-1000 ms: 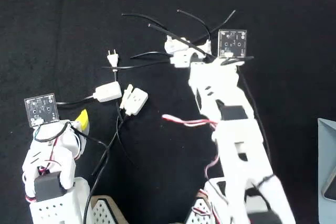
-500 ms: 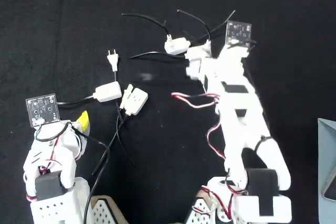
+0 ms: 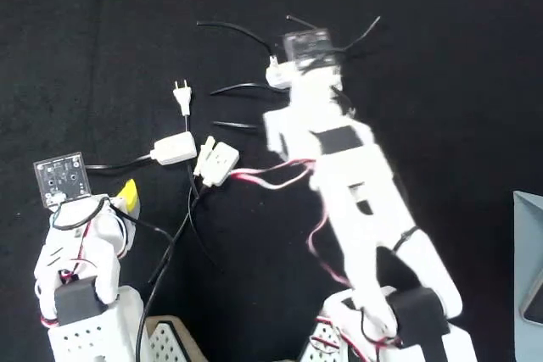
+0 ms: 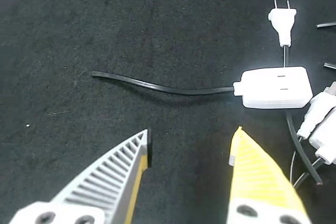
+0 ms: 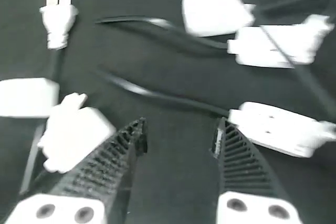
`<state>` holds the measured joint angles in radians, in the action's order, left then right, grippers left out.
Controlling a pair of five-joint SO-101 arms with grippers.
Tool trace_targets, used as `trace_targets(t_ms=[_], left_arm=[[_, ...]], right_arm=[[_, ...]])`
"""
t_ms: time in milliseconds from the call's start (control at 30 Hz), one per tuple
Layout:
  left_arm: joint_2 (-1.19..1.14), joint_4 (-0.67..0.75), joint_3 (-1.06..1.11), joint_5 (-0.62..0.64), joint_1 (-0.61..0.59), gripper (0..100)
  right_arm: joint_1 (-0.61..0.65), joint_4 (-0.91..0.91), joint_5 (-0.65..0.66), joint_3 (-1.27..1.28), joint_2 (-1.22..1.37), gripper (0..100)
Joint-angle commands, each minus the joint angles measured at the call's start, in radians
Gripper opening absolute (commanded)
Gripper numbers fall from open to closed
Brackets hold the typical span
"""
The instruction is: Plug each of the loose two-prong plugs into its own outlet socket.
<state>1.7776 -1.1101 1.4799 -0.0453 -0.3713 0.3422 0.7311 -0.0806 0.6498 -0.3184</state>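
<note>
A loose white two-prong plug [image 3: 181, 94] lies on the black cloth, prongs pointing to the far side. Close by are a white outlet socket [image 3: 175, 148] and a second one [image 3: 217, 163]. My left gripper [image 4: 192, 132] is open, low over bare cloth, a short way from the socket [image 4: 273, 86] and the plug [image 4: 282, 19]. My right gripper [image 5: 180, 127] is open above a black cable, between one white socket [image 5: 73, 129] and another [image 5: 278, 127]. Farther off lie the plug [image 5: 58, 17] and two more white pieces [image 5: 212, 11]. The right arm [image 3: 339, 158] reaches across the middle.
Black cables [image 3: 174, 243] trail from the sockets toward the front edge, and more cable ends [image 3: 233, 30] curl at the back. A white socket [image 3: 278, 74] peeks out beside the right arm's wrist. A grey box [image 3: 530, 277] sits at the right edge.
The right arm has swung left from the back right toward the middle. The left arm has barely moved.
</note>
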Motion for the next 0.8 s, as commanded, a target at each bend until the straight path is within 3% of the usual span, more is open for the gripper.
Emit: trace_targets(t_ms=[0,300,767], left_arm=[[0.005,0.041,-0.016,0.006,-0.012,25],[0.005,0.041,-0.013,0.006,-0.012,25],[0.005,0.041,-0.012,0.003,-0.012,25]], right_arm=[[0.112,-0.026,0.008,-0.054,-0.004,20.1],[0.247,-0.281,0.012,-0.067,0.237,20.1],[0.316,-0.29,0.006,-0.28,0.539,20.1]])
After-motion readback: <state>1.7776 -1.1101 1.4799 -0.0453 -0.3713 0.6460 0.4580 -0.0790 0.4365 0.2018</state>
